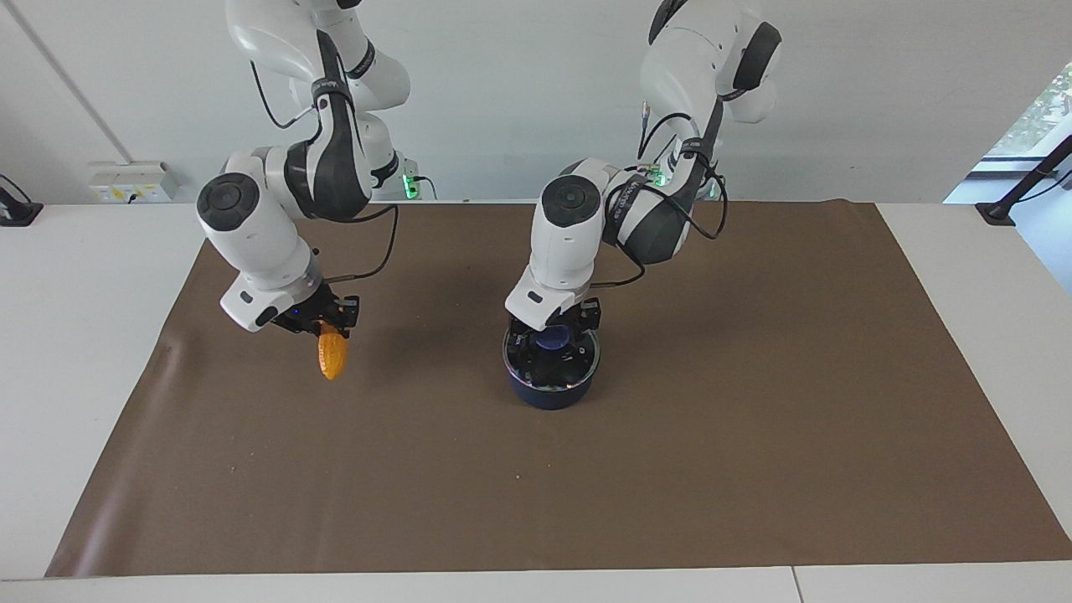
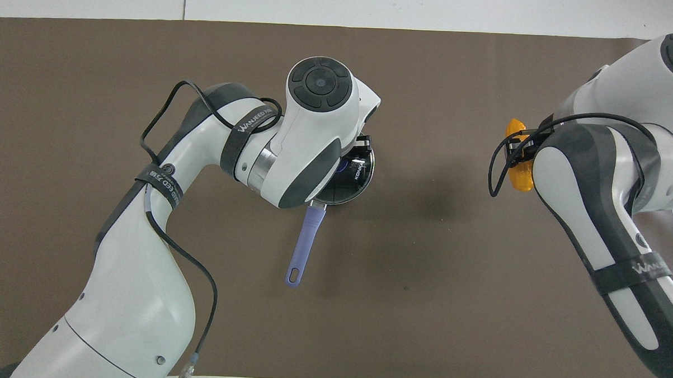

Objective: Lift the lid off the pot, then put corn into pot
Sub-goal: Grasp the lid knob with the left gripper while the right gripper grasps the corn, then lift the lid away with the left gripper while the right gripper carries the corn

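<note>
The dark blue pot (image 1: 548,397) stands mid-mat, its long handle (image 2: 304,244) pointing toward the robots. The glass lid (image 1: 559,370) lies on the pot, and it also shows in the overhead view (image 2: 349,188). My left gripper (image 1: 553,340) is down over the lid with its fingers at either side of the blue knob, closing on it. It hides most of the lid from above (image 2: 349,167). My right gripper (image 1: 332,328) is over the mat toward the right arm's end and is shut on the yellow-orange corn (image 1: 332,356), which is held about level well above the mat. The corn also peeks out beside the arm (image 2: 519,180).
A brown mat (image 1: 670,469) covers most of the white table (image 1: 75,335). A wall socket box (image 1: 134,181) sits at the robots' end by the right arm. Nothing else lies on the mat.
</note>
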